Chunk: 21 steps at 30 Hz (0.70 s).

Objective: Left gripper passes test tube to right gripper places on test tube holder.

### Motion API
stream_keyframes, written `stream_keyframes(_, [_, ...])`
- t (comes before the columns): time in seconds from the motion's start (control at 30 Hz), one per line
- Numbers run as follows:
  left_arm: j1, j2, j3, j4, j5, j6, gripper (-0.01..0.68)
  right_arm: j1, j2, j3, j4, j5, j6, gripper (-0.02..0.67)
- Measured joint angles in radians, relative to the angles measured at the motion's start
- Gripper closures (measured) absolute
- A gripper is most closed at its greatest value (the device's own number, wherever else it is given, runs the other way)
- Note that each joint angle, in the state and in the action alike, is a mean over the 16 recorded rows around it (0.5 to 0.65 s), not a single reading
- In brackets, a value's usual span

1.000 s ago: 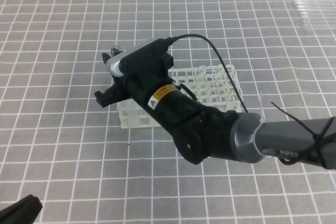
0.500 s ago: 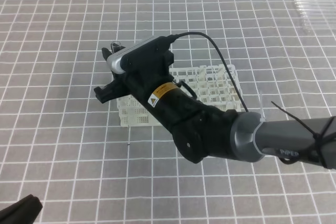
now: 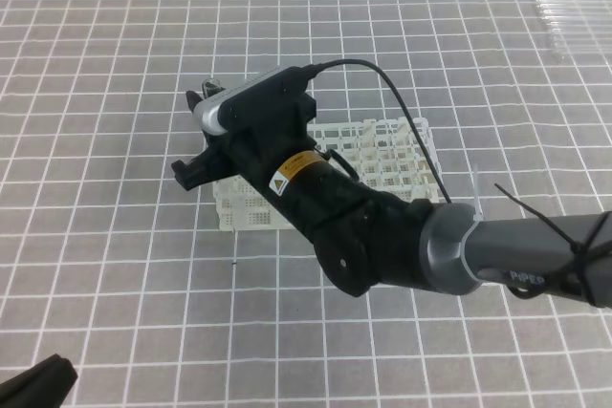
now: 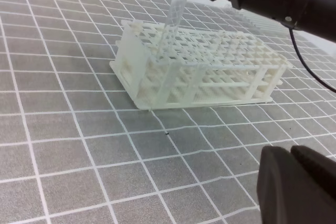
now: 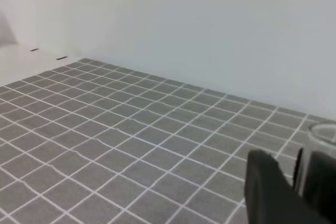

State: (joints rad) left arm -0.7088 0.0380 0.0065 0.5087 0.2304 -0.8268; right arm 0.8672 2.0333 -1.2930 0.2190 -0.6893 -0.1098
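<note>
Right gripper seemingly around test tube

– Where's the test tube?
– Clear, slim, nearly upright – lower end down in a corner hole of the test tube holder.
– The holder?
– White lattice rack, flat on the grid.

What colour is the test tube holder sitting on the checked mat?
White, a plastic lattice of square holes. The test tube holder shows best in the left wrist view.

test tube standing tilted in test tube holder, right gripper near
</note>
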Motion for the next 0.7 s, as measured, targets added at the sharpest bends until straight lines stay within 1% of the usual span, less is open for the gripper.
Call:
stream_keyframes(0.47, [0.000, 0.000, 0.001, 0.000, -0.001, 0.000, 0.673, 0.000, -0.001, 0.000, 0.052, 0.028, -0.005, 0.332])
stream_keyframes(0.57, [0.000, 0.000, 0.000, 0.000, -0.001, 0.000, 0.673, 0.000, -0.006, 0.000, 0.054, 0.049, -0.019, 0.310])
stream_keyframes(0.7, [0.000, 0.000, 0.001, 0.000, -0.002, 0.000, 0.673, 0.000, -0.033, 0.000, 0.056, 0.107, -0.046, 0.303])
